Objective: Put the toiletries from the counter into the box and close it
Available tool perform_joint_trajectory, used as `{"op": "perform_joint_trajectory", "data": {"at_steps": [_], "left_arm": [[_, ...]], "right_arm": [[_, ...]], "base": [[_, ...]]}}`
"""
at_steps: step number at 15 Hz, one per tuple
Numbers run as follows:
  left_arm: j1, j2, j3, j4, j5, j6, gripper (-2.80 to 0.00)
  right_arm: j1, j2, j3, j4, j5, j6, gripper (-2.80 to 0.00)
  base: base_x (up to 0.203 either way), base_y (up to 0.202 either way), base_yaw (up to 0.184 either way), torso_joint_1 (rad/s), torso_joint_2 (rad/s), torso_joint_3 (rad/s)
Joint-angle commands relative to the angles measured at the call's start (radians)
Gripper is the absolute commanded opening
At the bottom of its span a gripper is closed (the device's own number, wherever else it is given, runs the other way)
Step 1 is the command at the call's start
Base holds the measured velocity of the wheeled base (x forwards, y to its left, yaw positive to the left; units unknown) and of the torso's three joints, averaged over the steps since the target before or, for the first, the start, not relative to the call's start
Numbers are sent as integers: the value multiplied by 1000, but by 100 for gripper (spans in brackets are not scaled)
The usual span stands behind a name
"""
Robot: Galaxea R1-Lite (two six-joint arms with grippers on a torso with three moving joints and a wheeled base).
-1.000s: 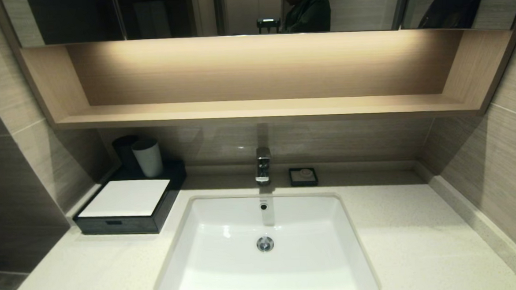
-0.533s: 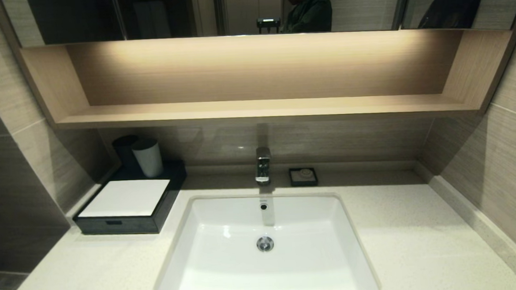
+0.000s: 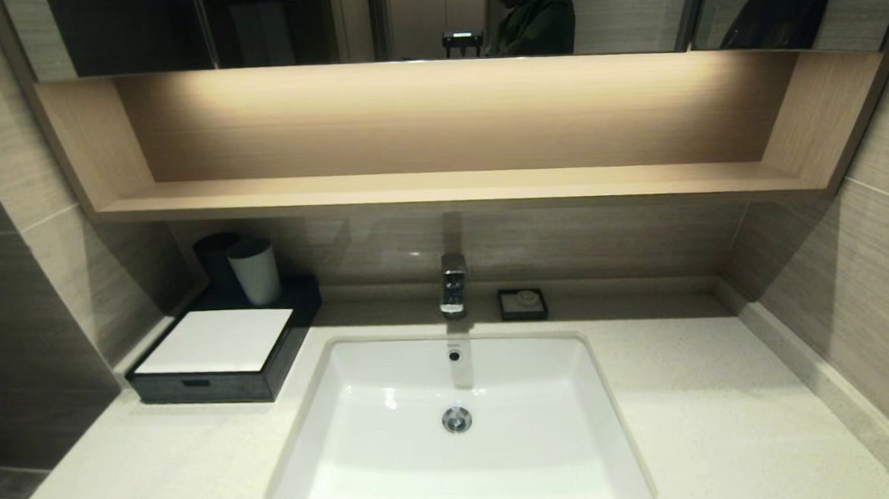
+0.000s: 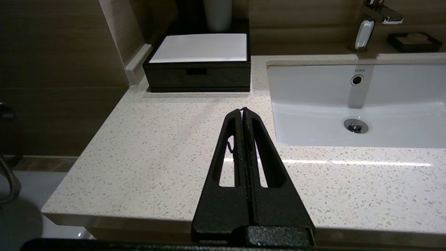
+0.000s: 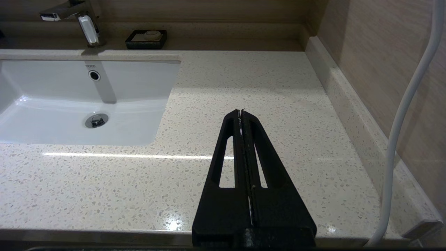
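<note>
Head view shows neither arm; each wrist view has its gripper at the near counter edge, the left gripper (image 4: 243, 109) and right gripper (image 5: 241, 111) both pressed together, holding nothing. Beyond lies the speckled counter (image 3: 727, 417) with its white basin (image 3: 395, 465) (no packets show anywhere on it). Far left sits the box (image 3: 208, 383), drawer shut, 2 cups (image 3: 254, 271) behind it.

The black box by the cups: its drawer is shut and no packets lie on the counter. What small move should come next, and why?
Probably nothing more than a check: the box looks shut, the counter shows no toiletries, and the left hand and right hand are shut and empty at the counter's near edge.
</note>
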Motion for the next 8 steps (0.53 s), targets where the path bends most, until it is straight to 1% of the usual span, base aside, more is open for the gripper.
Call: {"op": "perform_joint_trajectory", "data": {"at_steps": [1,4,8], "left_arm": [[0,1,0,-2,-6,15,-280],[0,1,0,-2,-4,-13,-280],[0,1,0,-2,-2,-14,-280]], "right_arm": [[1,0,0,0,0,0,-280],[1,0,0,0,0,0,-280],[0,0,0,0,0,0,-280]], "base": [[0,0,0,0,0,0],[0,0,0,0,0,0],[0,0,0,0,0,0]]}}
